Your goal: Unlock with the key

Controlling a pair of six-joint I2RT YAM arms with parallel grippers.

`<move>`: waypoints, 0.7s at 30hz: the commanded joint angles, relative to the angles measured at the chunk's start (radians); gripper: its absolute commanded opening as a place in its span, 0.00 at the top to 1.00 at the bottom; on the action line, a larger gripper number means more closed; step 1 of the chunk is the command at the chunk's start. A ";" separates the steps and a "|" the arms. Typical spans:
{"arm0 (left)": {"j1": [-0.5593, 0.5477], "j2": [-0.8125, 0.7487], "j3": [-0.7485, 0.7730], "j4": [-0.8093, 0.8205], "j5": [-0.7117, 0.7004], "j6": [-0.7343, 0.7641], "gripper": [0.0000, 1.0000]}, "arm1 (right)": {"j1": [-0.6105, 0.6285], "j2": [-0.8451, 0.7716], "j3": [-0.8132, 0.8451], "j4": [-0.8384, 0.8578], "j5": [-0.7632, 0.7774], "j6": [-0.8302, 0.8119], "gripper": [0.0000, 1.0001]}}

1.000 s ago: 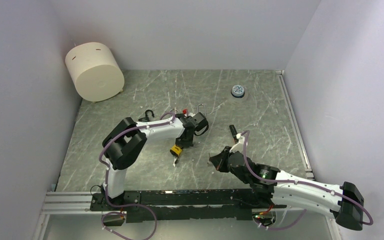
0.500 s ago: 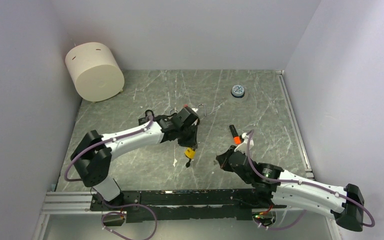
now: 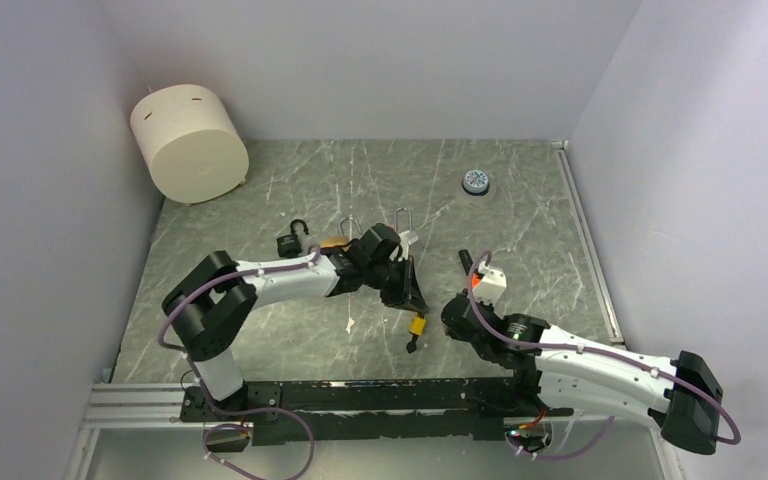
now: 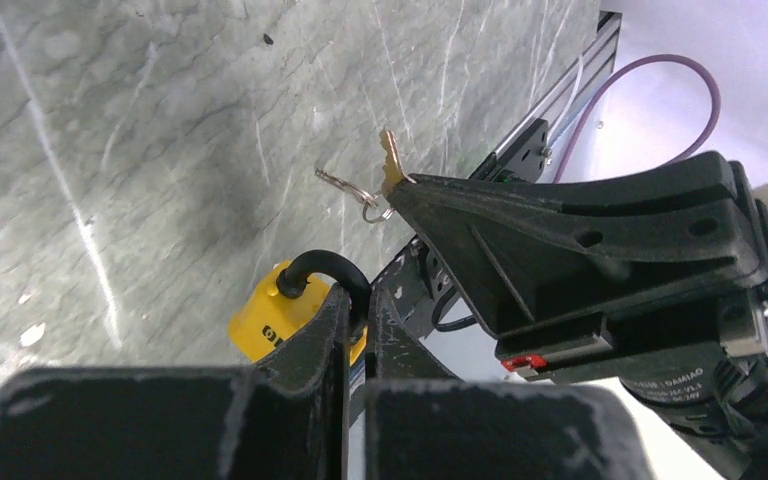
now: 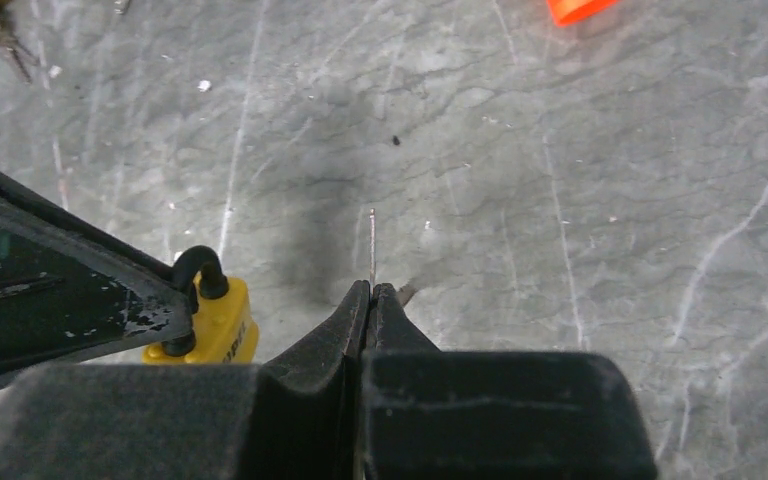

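Yellow padlock (image 4: 270, 325) hangs, shackle (image 4: 320, 270) clamped in the left tool (image 4: 358, 305); right tool (image 5: 371, 292) pinches the key (image 5: 371, 245), blade pointing straight ahead.

Key (image 5: 371, 248) bow buried in right claw (image 5: 370, 292)

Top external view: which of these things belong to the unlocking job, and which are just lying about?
In the job:
- yellow padlock, shackle gripped in the left claw
- brass key, pinched in the right claw

Lying about:
- cream cylinder
- blue round disc
- black padlock
- silver-shackled padlock
- orange object
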 commanded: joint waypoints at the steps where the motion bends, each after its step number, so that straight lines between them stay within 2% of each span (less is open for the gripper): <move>1: -0.003 0.039 -0.010 0.208 0.105 -0.098 0.97 | -0.008 0.014 0.033 -0.046 0.043 0.013 1.00; 9: 0.008 0.160 -0.065 0.398 0.192 -0.204 0.97 | -0.014 0.039 0.011 -0.010 0.023 0.016 1.00; 16: 0.042 0.187 -0.099 0.448 0.244 -0.223 0.98 | -0.023 0.041 -0.004 0.018 -0.004 0.003 1.00; 21: 0.092 0.204 -0.174 0.564 0.291 -0.279 0.97 | -0.026 0.042 -0.013 0.036 -0.021 0.001 1.00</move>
